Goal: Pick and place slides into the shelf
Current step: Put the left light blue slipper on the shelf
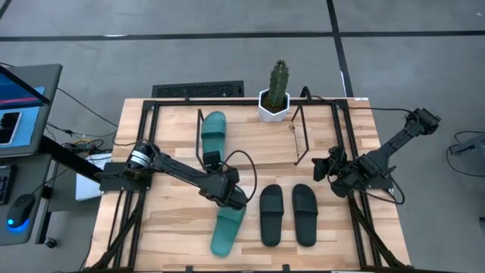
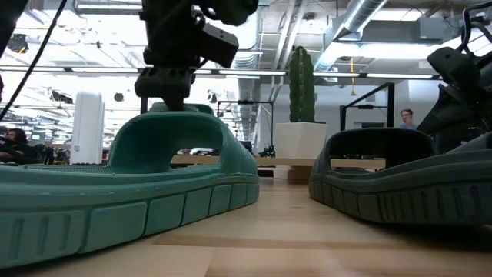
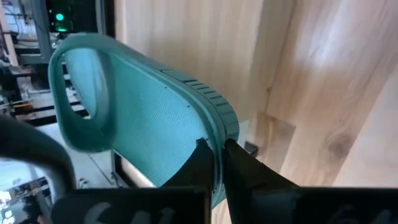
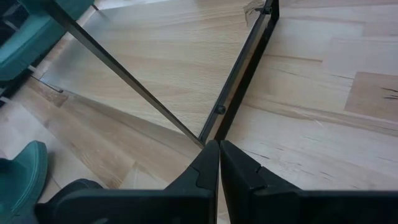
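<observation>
Pinching the teal slide [image 1: 226, 226] in its jaws, the left gripper [image 1: 231, 196] bears no legible writing; right jaws pressed together.

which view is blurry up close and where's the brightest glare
Low view: the near teal slide and black slide loom soft, the ceiling lights behind wash out white. Left wrist view: the left end effector is a dark blur against the teal slide. High view: even light, soft shadows under the cactus pot.

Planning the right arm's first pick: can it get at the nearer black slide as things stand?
Probably yes: the right gripper, shut and empty, sits beside the black slide with only bare table between; the left gripper is busy at the teal slide.
</observation>
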`<state>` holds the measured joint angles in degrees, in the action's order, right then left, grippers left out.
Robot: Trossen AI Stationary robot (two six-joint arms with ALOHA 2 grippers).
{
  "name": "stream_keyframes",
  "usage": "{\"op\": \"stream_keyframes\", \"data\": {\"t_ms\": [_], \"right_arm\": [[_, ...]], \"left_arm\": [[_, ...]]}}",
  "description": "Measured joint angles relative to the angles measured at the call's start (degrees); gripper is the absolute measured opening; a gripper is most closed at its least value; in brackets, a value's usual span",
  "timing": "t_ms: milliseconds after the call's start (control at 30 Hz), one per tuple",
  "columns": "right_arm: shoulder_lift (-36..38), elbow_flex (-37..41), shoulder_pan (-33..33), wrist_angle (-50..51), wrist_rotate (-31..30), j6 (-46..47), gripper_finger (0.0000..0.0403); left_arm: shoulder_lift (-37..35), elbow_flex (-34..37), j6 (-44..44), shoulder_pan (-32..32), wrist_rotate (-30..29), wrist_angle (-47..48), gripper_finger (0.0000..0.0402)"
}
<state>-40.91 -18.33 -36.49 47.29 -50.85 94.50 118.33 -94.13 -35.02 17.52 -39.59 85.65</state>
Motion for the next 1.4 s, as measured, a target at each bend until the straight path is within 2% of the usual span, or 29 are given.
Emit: {"op": "stream_keyframes", "data": {"t_ms": [1100, 1400], "right_arm": [[0.0, 0.0, 0.0, 0.0, 0.0, 0.0, 0.0008], [0.0, 0.0, 0.0, 0.0, 0.0, 0.0, 0.0008]], "left_arm": [[0.0, 0.7, 0.9, -0.7, -2.7, -1.5, 0.0001], [0.0, 7.7, 0.1, 0.0, 1.0, -4.1, 0.0]]}}
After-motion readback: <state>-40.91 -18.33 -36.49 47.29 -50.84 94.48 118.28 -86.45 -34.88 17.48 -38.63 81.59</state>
